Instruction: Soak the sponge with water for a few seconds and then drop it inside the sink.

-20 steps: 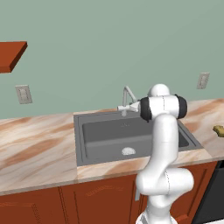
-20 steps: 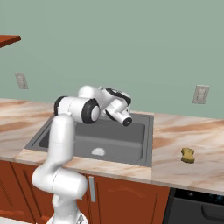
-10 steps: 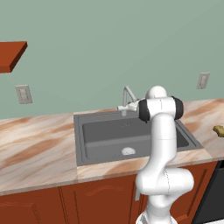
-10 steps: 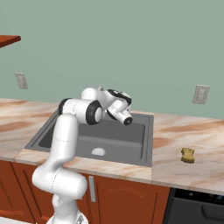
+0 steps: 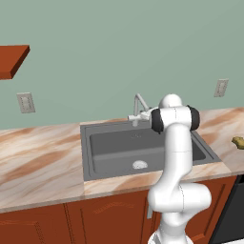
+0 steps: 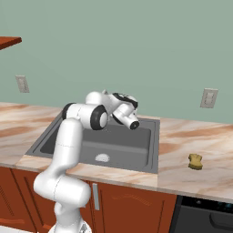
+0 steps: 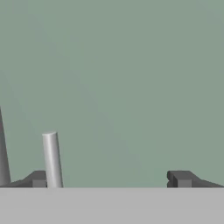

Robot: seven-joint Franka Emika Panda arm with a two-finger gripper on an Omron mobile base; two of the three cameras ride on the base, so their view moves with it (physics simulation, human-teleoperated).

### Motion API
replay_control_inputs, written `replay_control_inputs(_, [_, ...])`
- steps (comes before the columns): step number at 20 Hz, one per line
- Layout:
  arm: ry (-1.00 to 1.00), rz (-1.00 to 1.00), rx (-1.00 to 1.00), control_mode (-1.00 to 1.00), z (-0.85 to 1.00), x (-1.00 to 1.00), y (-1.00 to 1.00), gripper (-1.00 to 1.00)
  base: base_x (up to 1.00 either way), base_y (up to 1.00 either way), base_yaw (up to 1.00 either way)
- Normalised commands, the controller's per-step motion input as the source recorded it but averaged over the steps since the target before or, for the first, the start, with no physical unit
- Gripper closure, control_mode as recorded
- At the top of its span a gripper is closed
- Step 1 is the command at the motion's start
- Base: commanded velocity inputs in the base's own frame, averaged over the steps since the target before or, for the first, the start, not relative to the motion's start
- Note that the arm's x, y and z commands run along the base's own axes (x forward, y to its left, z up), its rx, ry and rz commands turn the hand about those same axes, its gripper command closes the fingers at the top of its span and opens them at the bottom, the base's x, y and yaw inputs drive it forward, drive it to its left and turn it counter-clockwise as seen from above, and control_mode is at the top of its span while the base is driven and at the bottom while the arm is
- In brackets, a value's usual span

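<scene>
Jaws wide, empty, up by faucet (image 5: pixel 139 106). Sponge (image 6: pixel 195 161) at 3 o'clock on worktop (image 6: pixel 195 136); prob soft, light, so pinch its sides.

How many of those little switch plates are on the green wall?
2. One wall plate sits left of the sink, below the red-brown shelf; the other wall plate is to the right, above the counter where the sponge lies. The arm may hide others.

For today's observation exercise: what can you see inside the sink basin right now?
Inside the sink only the round silvery drain shows on the basin floor. The sponge lies outside it, on the counter. The arm hides part of the basin's back.
</scene>
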Motion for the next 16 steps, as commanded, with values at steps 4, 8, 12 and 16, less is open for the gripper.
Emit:
replay_control_inputs(4, [0.0, -0.02, 0.0, -1.0, -0.11, 0.0, -0.19, -1.0, 0.0, 0.0, 0.0])
replay_control_inputs(8, [-0.01, -0.06, 0.0, -1.0, -0.15, 0.0, -0.28, -1.0, 0.0, 0.0, 0.0])
replay_control_inputs(12, [0.0, -0.08, 0.0, -1.0, -0.15, 0.0, -0.32, -1.0, 0.0, 0.0, 0.0])
replay_control_inputs(16, [0.0, -0.1, 0.0, -1.0, -0.14, 0.0, -0.33, -1.0, 0.0, 0.0, 0.0])
